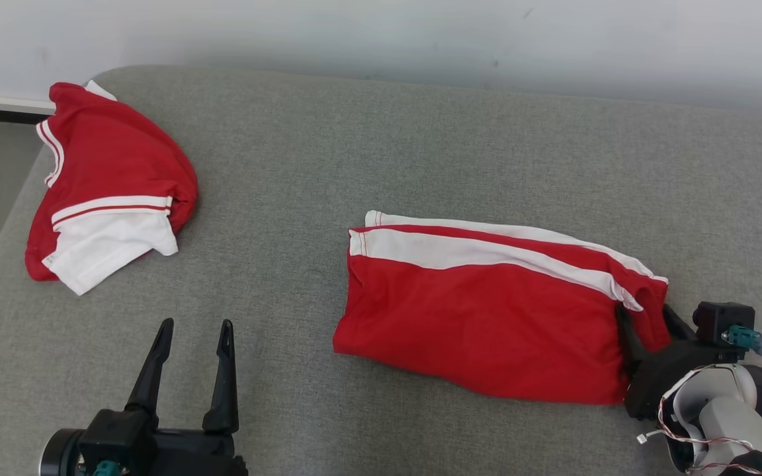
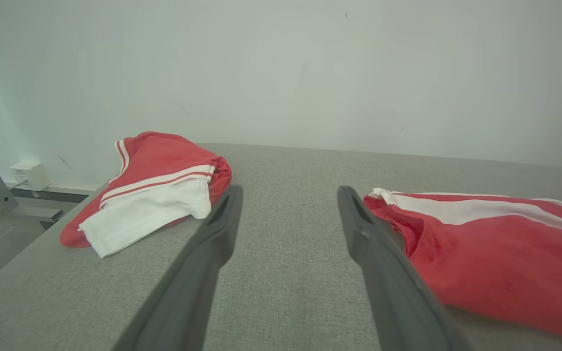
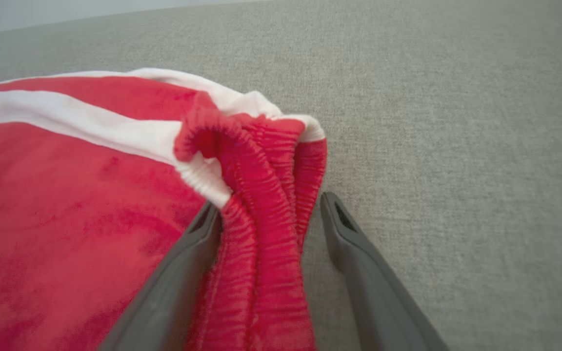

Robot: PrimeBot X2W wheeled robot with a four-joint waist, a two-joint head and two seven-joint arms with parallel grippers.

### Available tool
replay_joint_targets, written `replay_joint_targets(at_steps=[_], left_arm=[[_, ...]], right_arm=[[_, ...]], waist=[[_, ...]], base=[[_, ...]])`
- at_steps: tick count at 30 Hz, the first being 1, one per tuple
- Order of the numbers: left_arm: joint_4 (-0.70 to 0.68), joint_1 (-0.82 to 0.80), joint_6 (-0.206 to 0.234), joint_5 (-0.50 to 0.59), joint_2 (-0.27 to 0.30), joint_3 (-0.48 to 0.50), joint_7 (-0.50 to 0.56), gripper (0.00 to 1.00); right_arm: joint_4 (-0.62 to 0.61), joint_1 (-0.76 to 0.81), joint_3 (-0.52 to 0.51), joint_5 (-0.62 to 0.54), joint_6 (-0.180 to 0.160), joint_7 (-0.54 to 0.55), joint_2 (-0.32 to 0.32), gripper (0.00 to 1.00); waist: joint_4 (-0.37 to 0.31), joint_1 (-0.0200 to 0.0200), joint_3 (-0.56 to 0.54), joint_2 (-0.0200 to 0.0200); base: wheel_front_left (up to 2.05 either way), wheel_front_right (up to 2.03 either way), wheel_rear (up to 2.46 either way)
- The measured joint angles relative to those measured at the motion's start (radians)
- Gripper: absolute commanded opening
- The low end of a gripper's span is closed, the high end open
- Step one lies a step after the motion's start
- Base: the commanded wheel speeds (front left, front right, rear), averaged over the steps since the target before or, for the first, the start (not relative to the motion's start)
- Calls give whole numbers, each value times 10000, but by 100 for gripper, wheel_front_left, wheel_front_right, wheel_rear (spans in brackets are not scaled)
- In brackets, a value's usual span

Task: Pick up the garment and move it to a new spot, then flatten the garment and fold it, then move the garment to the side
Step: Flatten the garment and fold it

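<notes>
From the head, find the red shorts (image 1: 487, 317) folded right of centre on the grey table (image 1: 368, 132), right pincer (image 1: 645, 324) spread astride one end, left pincer (image 1: 196, 327) spread over bare table; from the left wrist, note open room between shorts and second garment (image 2: 154, 190) near the left edge; from the right wrist, expect light, limp fabric; take the gathered elastic waistband (image 3: 256, 195).
</notes>
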Motion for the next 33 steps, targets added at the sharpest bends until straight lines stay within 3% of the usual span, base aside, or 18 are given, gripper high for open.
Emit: replay_joint_targets(at_steps=[3,4,5,12,25,33], left_arm=[[46,-12,-8,12,-25,17,2,100],[61,-12,-12,15,-33,31,2,100],[79,-11,-15,25,-36,46,2,100],[167,49,-92,73,-59,215,2,100],[209,360,-236,157,-71,449,0,100],[251,512,-259,157,-77,512,0,100]], right_arm=[[393,-178,105,353,0,-10,88,100],[489,-228,159,472,0,-10,111,74],[560,-256,184,677,0,-12,146,0],[865,-523,819,1350,2,-71,-21,0],[395,-321,1492,2815,2,625,-2725,0],[-907,-353,1624,5018,0,2487,-2608,0]], waist=[[52,0,-15,0],[45,0,-42,0],[30,-1,-70,-1],[-216,-1,-264,-1],[-931,-1,-920,-1],[-1275,-3,-1128,-1]], base=[[0,0,0],[0,0,0],[0,0,0],[0,0,0],[0,0,0],[0,0,0]])
